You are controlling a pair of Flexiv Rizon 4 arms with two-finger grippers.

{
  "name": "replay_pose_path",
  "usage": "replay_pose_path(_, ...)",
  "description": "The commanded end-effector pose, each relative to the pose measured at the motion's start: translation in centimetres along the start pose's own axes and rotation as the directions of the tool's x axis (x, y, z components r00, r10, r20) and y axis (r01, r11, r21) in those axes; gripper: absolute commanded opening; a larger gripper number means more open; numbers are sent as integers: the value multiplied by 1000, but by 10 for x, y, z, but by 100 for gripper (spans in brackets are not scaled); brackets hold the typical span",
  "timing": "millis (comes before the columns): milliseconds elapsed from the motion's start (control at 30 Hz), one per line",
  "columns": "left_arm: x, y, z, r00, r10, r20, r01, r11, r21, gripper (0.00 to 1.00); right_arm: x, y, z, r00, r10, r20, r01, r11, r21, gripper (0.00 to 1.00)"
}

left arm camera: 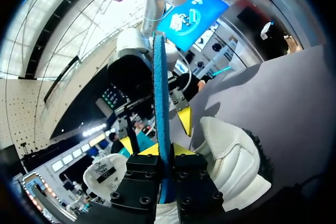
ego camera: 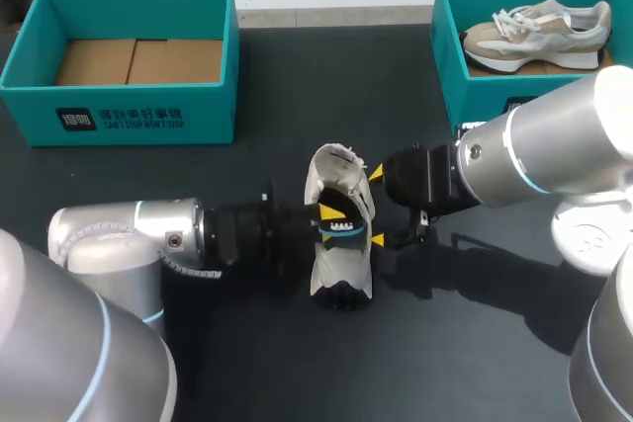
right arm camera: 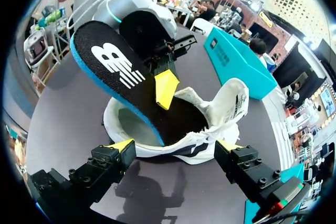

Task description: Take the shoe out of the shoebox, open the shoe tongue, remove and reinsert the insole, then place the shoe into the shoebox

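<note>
Insole [right arm camera: 115, 72] clamped in left end effector [left arm camera: 165, 153], tip inside shoe [ego camera: 341, 269]; right end effector [right arm camera: 175, 146] apart alongside

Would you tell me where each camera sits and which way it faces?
Head view: fixed above and behind, looking down on the table; left arm and right arm come in from the sides, meeting at the shoe.
Left wrist view: on the left wrist, looking along its jaws, shut on the insole, toward the right arm.
Right wrist view: on the right wrist, looking past its open jaws at the shoe and left arm.
Shared: both wrist views show shoe and insole from opposite sides.
</note>
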State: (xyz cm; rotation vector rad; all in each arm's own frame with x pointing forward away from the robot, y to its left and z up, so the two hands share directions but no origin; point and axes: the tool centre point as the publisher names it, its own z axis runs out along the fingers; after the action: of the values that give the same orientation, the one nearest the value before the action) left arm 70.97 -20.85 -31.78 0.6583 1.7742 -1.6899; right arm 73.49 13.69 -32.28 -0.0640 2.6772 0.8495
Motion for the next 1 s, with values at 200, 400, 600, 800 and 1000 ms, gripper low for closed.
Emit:
replay_pose_path(200, 7, -17, -9, 1000, 1, -6, -2, 1000, -23, 8, 2, 0, 1, 1000, 1, 4, -1, 1000, 0, 100)
replay_pose_path(400, 16, 0, 0, 999, -24, -36, 23, 999, -27, 0, 2, 0, 1, 1000, 1, 4, -1, 1000, 0, 100)
replay_pose_path(600, 17, 20, 2, 999, -9, -49, 7, 999, -39, 0, 2, 0, 1, 1000, 1, 4, -1, 1000, 0, 100)
replay_pose_path(800, 14, 40, 1, 999, 8, -44, -11, 998, -62, 0, 2, 0, 1, 1000, 1, 4, -1, 1000, 0, 100)
replay_pose_path(1000, 9, 29, -1, 1000, 20, -23, -22, 998, -61, 25, 2, 0, 1, 1000, 1, 4, -1, 1000, 0, 100)
